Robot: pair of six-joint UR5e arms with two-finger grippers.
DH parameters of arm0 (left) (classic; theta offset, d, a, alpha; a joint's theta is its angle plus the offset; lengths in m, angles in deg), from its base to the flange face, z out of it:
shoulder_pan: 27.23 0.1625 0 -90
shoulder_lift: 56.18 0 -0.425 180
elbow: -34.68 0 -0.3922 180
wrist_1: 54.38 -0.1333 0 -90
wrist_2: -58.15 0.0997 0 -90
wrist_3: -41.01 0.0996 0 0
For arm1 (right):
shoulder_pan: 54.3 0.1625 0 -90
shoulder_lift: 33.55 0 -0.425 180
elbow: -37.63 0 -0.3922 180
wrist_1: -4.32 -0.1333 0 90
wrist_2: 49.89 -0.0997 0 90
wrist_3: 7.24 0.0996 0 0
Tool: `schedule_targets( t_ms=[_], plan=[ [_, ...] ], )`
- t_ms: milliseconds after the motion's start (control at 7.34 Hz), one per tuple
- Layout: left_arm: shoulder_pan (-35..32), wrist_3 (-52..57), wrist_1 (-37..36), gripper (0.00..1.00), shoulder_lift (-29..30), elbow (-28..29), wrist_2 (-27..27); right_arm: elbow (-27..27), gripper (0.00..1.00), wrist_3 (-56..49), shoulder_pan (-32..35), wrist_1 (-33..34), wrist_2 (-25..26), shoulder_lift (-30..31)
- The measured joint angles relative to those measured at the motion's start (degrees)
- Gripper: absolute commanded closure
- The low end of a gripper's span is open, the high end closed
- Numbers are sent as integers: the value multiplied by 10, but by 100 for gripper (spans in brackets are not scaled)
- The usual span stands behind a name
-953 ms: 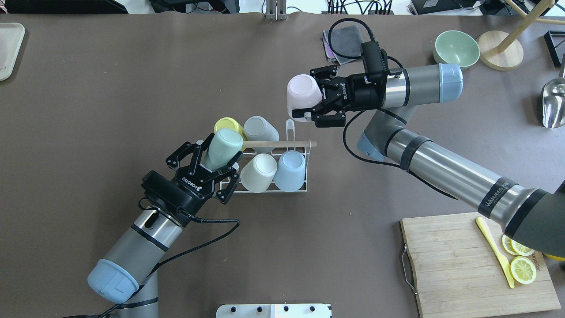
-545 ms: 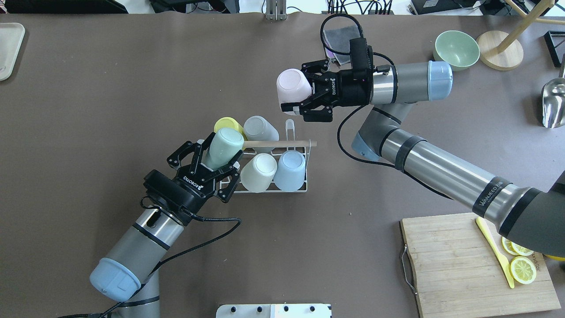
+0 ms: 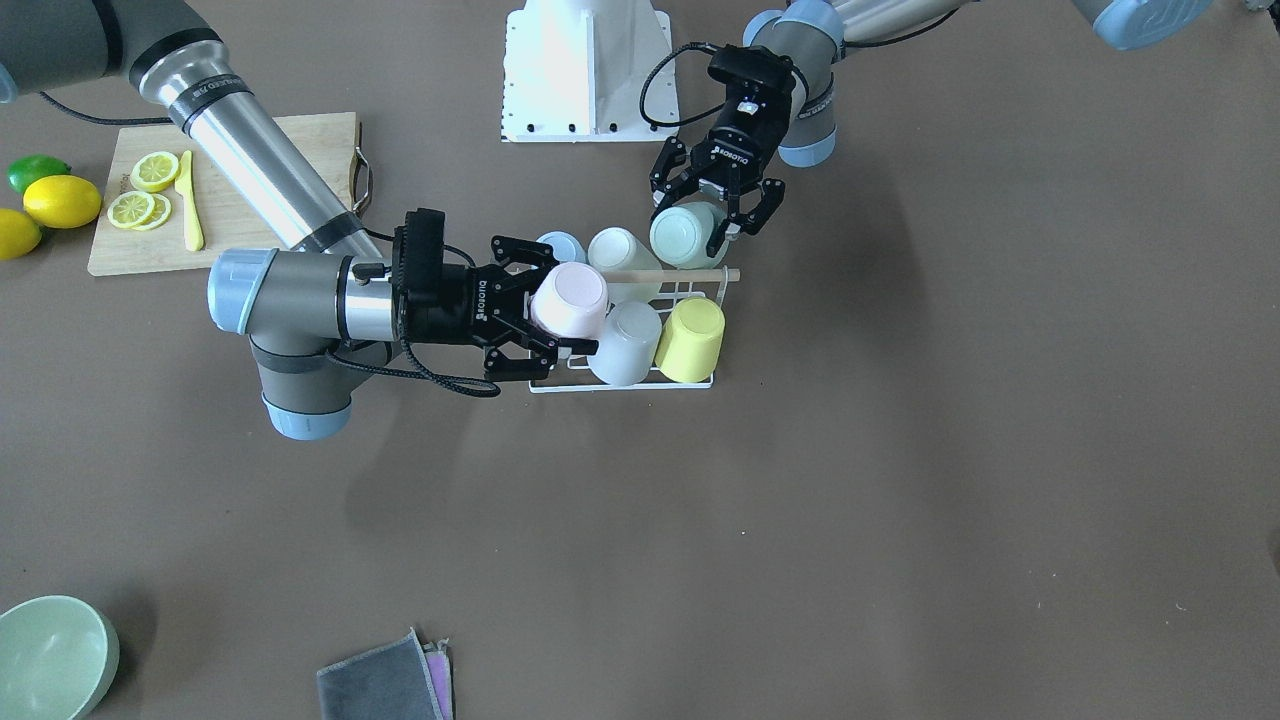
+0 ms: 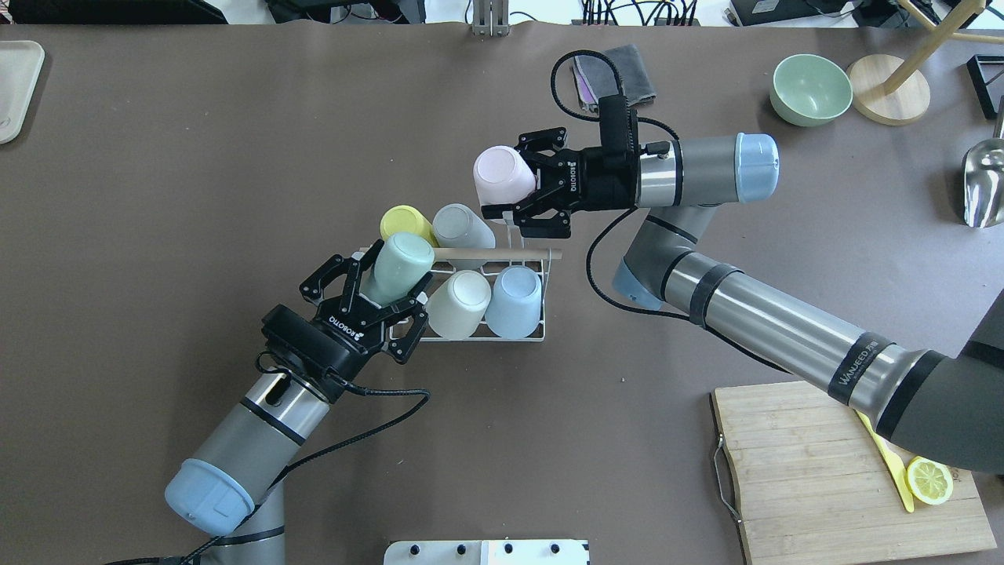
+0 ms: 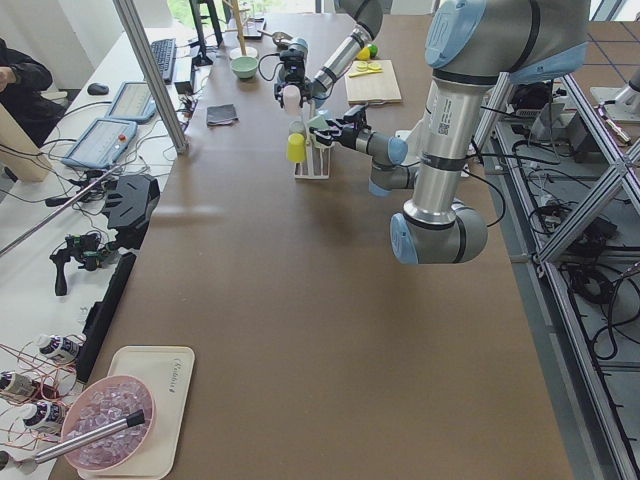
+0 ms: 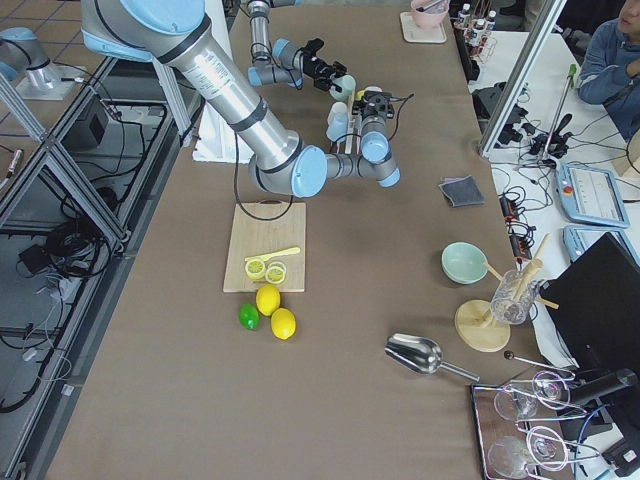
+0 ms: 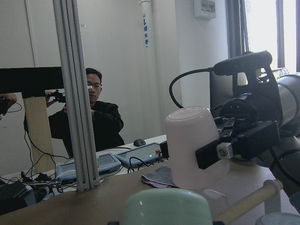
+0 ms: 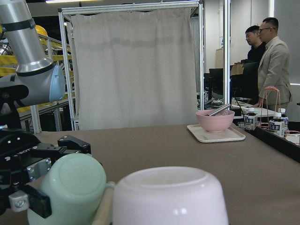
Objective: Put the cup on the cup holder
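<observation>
A right gripper [image 4: 514, 180] clamps a pink cup [image 4: 503, 174] by its sides, mouth down and base up, at the far right corner of the white wire cup holder [image 4: 478, 339] on a brown table [image 4: 196, 157]. The front-facing camera puts the pink cup just beside a grey cup [image 4: 461, 226], over the rack's one free corner. The left wrist camera shows it raised above the wooden rod [image 4: 502, 253] that tops the rack. Whether its rim touches a prong cannot be told.

On the rack's near left corner, the left gripper [image 4: 388, 282] has its fingers [image 4: 362, 272] pressed against either side of a mint-green cup [image 4: 400, 263], which leans tilted over the rack's end.

Four more cups sit upturned on the prongs. A yellow cup [image 4: 406, 222] and the grey one stand in the far row. A cream cup [image 4: 461, 302] and a pale blue cup [image 4: 515, 300] stand in the near row.

A wooden cutting board [image 4: 792, 471] with a lemon slice [image 4: 929, 479] lies well apart, by the right arm's base. A green bowl [image 4: 810, 88] rests at the far edge.
</observation>
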Motion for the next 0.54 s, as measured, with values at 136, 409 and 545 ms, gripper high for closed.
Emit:
schedule_targets(
  t_ms=[136, 409, 545],
  plan=[
    [1, 0, 9, 2, 0, 4, 0, 0, 100, -4, -1, 0, 0, 1],
    [4, 0, 24, 2, 0, 9, 0, 0, 100, -10, -1, 2, 1, 4],
    [4, 0, 26, 3, 0, 8, 0, 0, 100, -11, -1, 3, 1, 5]
  ],
)
